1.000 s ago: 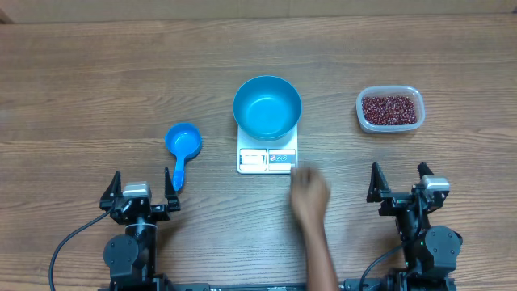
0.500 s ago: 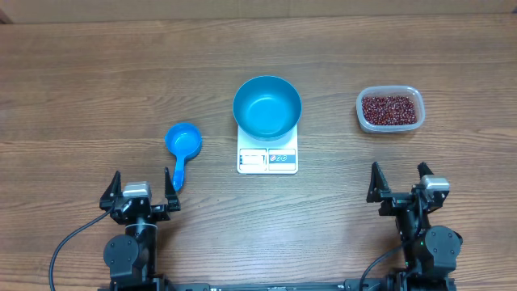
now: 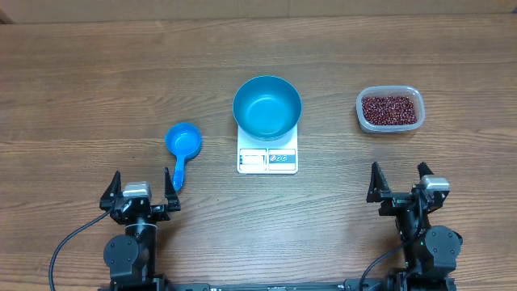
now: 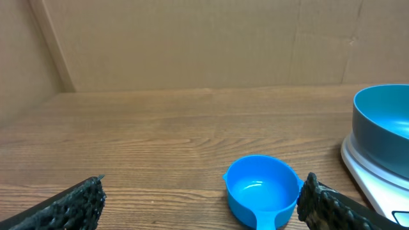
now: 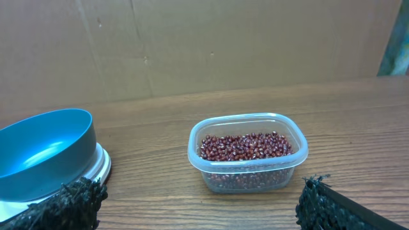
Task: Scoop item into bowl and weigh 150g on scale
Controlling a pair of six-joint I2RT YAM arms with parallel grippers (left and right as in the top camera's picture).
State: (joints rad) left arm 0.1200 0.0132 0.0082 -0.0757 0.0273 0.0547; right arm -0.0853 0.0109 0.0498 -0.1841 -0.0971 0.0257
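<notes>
Our left gripper [image 3: 143,176] sits at the near edge of the brown wooden table [image 3: 81,81], its two black fingers spread wide with nothing between them. Just ahead of it we count one small bright blue plastic scoop [image 3: 182,141]. The round cup of the scoop lies farther out, and its short handle points back to end near this gripper's right finger. In the left wrist view the cup shows between the two fingertips, nearer the right one.

Ahead and to the right of the left gripper, about midway between the two arms, we see one flat white square kitchen scale [image 3: 267,159]. Its grey display and button panel run along the edge that faces the grippers. One round, deep, bright blue plastic bowl [image 3: 267,106] stands upright on the far part of the scale and overhangs it at the sides and back.

Our right gripper [image 3: 397,171] is at the near edge on the other side, well apart from the left one. Its two black fingers are likewise parted as far as they go, with nothing in them. Straight ahead of it, level with the bowl and well apart from the scale, stands one clear rounded-rectangular plastic tub [image 3: 359,107]. All the small dark red-brown beans [image 3: 390,109] that we can see lie inside this tub in a loose layer, too many to count. In the right wrist view the tub shows between the fingertips, with the bowl and scale off beyond the left finger.
</notes>
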